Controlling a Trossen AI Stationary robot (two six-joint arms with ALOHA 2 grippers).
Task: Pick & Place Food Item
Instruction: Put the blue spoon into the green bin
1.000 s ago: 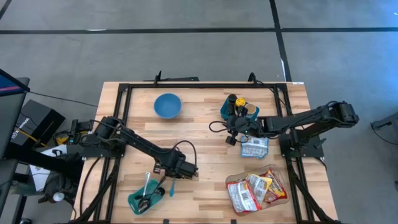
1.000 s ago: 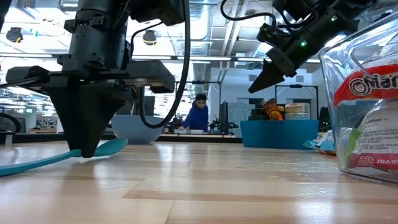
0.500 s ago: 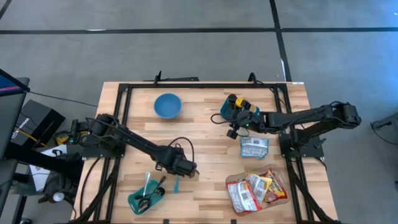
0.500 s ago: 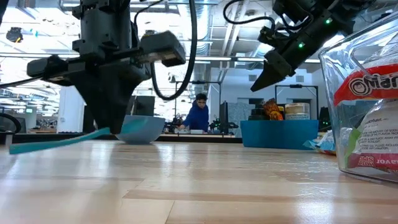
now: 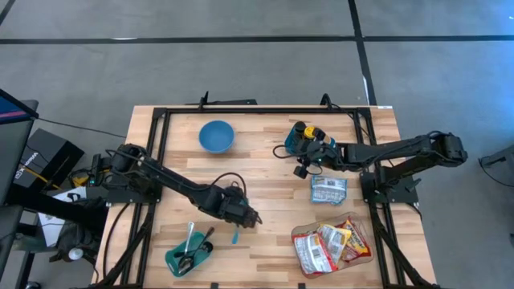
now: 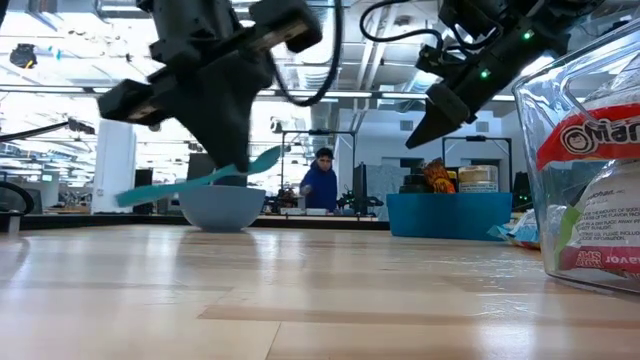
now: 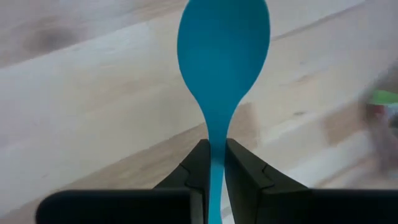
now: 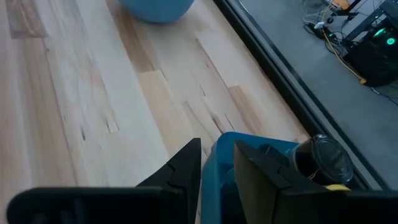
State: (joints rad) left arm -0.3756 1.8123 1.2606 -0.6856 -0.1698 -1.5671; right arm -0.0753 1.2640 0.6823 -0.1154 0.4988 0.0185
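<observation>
Left gripper (image 5: 238, 217) pinching the handle of a teal spoon (image 5: 235, 235), fingers (image 7: 200, 163) pressed tight on either side of the thin stem, spoon bowl pointing out ahead over bare wood. Spoon lifted clear of the wooden table (image 5: 265, 168) and tilted in the low view, well in front of the blue bowl (image 5: 216, 136) and nearer to the table's front edge than the bowl. Just beside the spoon, toward the table's front left corner, a teal tray (image 5: 186, 255) with more utensils lying in it.

Right gripper (image 5: 303, 166) hovering at the front edge of the blue bin (image 5: 308, 143), off to the right of the blue bowl, fingers (image 8: 186, 165) held a little apart with the bin's rim showing in the gap; whether touching the rim, cannot tell. Nothing gripped. Inside the bin, a dark-capped bottle (image 5: 299, 128) and a yellow item (image 5: 312, 132).

Food items: a flat snack packet (image 5: 328, 189) lying on the wood in front of the bin, near the right gripper, and a clear plastic bin of snack packets (image 5: 332, 247) farther toward the table's front edge. In the low view, a person (image 6: 321, 182) far off in the room behind the blue bowl.
</observation>
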